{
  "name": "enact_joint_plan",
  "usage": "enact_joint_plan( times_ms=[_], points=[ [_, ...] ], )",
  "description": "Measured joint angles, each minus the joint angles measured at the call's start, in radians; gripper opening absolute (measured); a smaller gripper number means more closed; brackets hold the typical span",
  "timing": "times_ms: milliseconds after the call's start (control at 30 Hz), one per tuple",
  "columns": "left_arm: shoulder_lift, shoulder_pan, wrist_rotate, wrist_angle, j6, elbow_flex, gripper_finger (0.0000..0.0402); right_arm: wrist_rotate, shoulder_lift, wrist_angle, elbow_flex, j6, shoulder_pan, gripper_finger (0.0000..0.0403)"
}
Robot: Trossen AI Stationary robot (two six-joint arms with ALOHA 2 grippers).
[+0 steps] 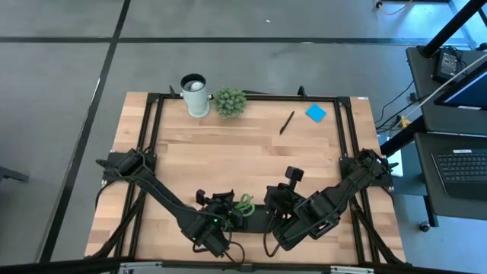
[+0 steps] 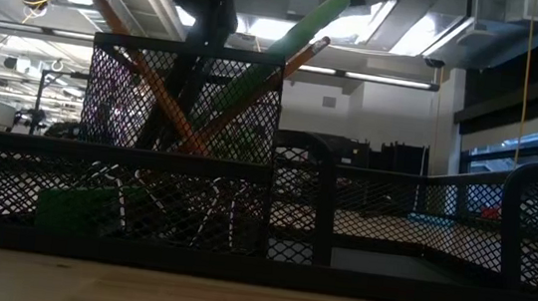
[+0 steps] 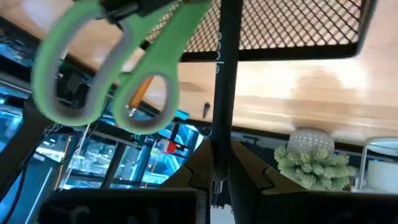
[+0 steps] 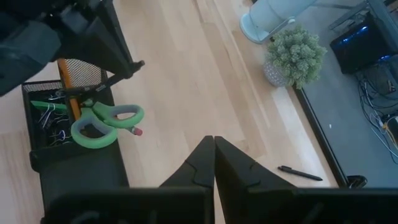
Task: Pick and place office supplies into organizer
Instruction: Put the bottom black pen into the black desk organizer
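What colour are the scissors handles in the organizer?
Green with grey inner lining on the scissors handles; clearest in the right wrist view.

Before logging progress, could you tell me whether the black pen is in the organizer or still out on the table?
Still out: the black pen lies on the bare table, far from the organizer.

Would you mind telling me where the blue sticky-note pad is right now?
In the high view, the blue sticky-note pad lies flat at the table's far right, just right of the loose black pen and far from the organizer.
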Motion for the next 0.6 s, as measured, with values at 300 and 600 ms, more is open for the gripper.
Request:
enact_joint_plan(
  times_ms=[300, 600],
  points=[
    [0.0, -0.001, 0.034, 0.014, 0.0, 0.0, 0.0026, -0.002, 0.0, 0.001, 0.0, 0.0, 0.0, 0.0012],
    [0.0, -0.001, 0.019, 0.014, 0.008, 0.0, 0.0049, -0.002, 0.0, 0.001, 0.0, 0.0, 0.0, 0.0012]
  ],
)
